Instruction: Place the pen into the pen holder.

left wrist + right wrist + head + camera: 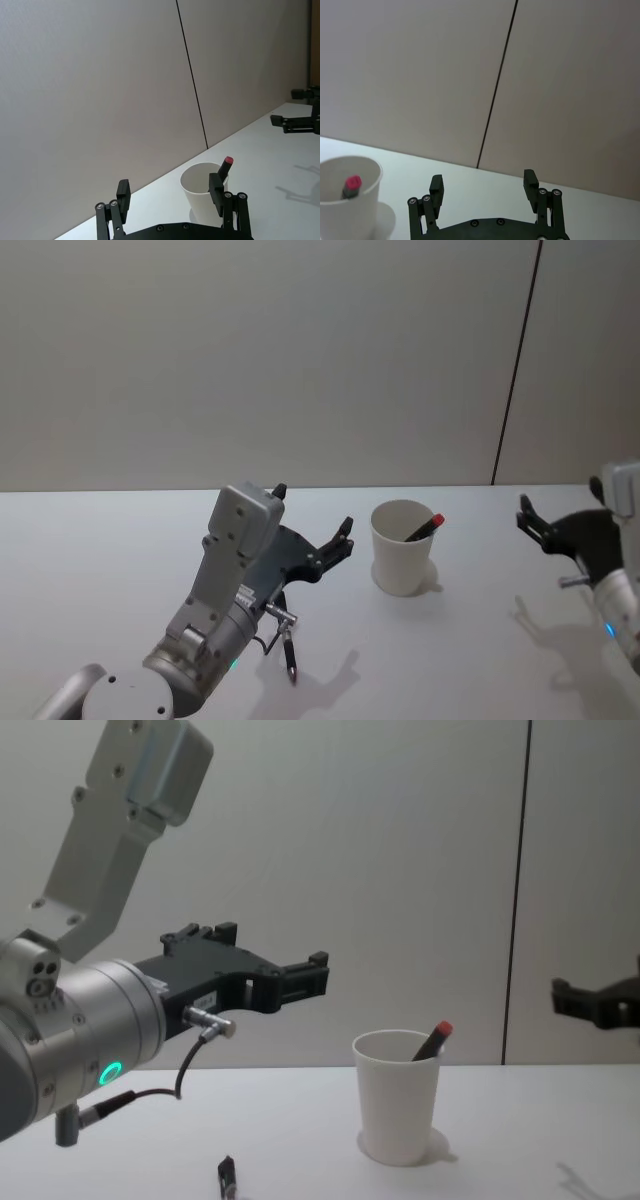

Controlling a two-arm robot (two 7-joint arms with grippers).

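The pen holder (403, 552) is a white paper cup standing upright on the table. A dark pen with a red cap (426, 527) leans inside it, the cap above the rim. A second dark pen (289, 644) lies flat on the table near my left arm. My left gripper (313, 509) hovers open and empty just left of the cup, above the table. In the left wrist view the cup (201, 201) and red cap (227, 161) sit beyond the open left gripper (170, 190). My right gripper (560, 497) hangs open and empty to the right of the cup.
The white table (120, 560) runs back to a plain grey wall with a dark vertical seam (515, 370). In the chest view the lying pen (227, 1176) rests near the front edge, left of the cup (398, 1102).
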